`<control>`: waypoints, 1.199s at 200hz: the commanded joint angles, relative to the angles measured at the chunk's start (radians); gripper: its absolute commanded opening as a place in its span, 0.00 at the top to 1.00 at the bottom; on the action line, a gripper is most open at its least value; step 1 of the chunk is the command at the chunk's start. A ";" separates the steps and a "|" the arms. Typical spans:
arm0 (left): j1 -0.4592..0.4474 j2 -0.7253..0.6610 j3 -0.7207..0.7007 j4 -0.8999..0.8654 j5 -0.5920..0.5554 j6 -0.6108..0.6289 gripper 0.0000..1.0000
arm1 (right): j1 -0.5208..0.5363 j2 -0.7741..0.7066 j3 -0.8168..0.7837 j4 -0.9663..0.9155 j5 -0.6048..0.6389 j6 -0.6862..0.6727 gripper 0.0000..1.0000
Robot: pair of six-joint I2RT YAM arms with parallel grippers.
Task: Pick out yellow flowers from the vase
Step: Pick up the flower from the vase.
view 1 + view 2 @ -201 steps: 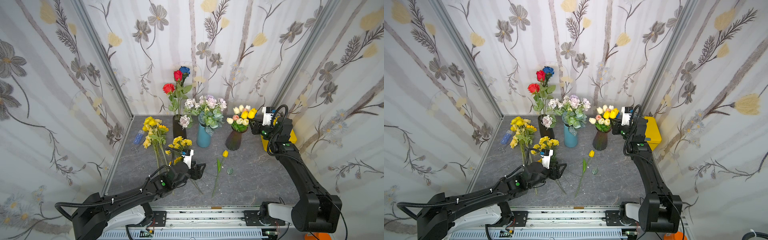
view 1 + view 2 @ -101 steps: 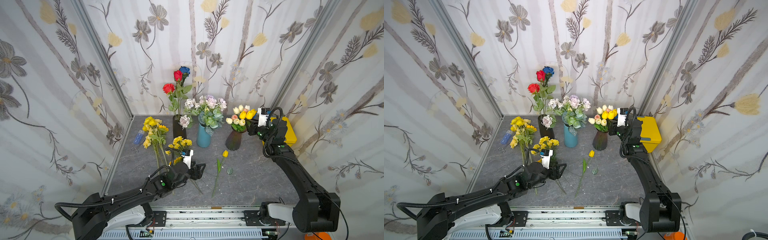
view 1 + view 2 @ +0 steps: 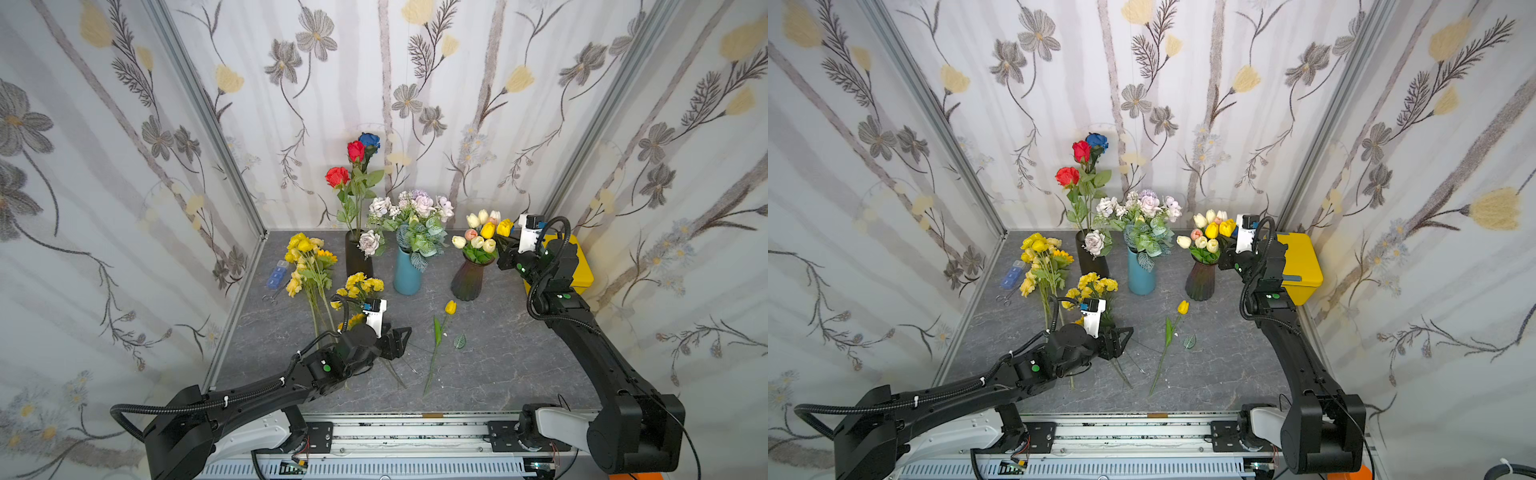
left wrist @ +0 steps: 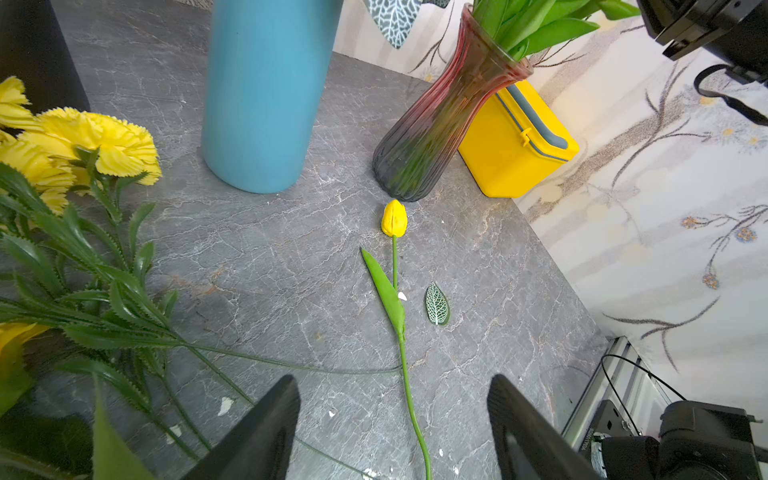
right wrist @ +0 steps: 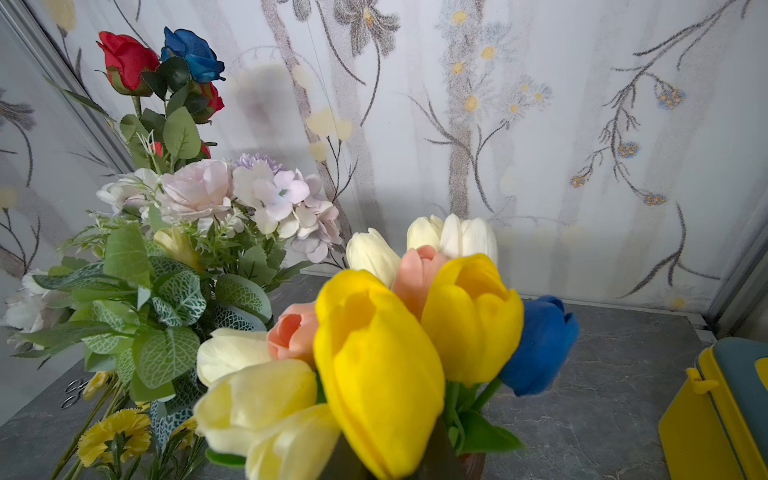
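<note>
At the right back of the grey marbled bench (image 3: 498, 357), two bright yellow artificial tulips (image 5: 374, 365) stand in the dark red ribbed glass vase (image 3: 469, 278) among white and pink ones. They look light and soft, with bendy stems, so the hold belongs low on the stem, not on the bloom. The black right arm (image 3: 557, 266) reaches level into the bunch; its fingers are hidden, so wide or shut cannot be told. The left fingers (image 4: 266, 432) stand wide, empty.
</note>
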 commanded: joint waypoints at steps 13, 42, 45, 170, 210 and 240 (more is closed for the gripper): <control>0.003 -0.001 0.000 0.037 -0.012 0.003 0.25 | 0.000 -0.051 0.006 -0.006 0.011 0.020 0.87; 0.005 0.000 -0.002 0.040 -0.012 0.005 0.24 | -0.003 -0.110 0.029 -0.061 0.036 0.040 0.85; 0.005 0.001 0.000 0.039 -0.012 0.005 0.24 | -0.004 -0.113 0.033 -0.073 0.038 0.040 0.85; 0.006 0.030 0.111 0.035 0.048 0.165 0.25 | -0.040 -0.190 0.185 -0.238 -0.001 0.126 0.83; 0.005 0.089 0.243 0.139 0.112 0.387 0.30 | -0.041 -0.225 0.363 -0.402 -0.014 0.130 0.84; 0.005 0.180 0.370 0.256 0.185 0.550 0.30 | -0.040 -0.236 0.472 -0.535 -0.041 0.141 0.84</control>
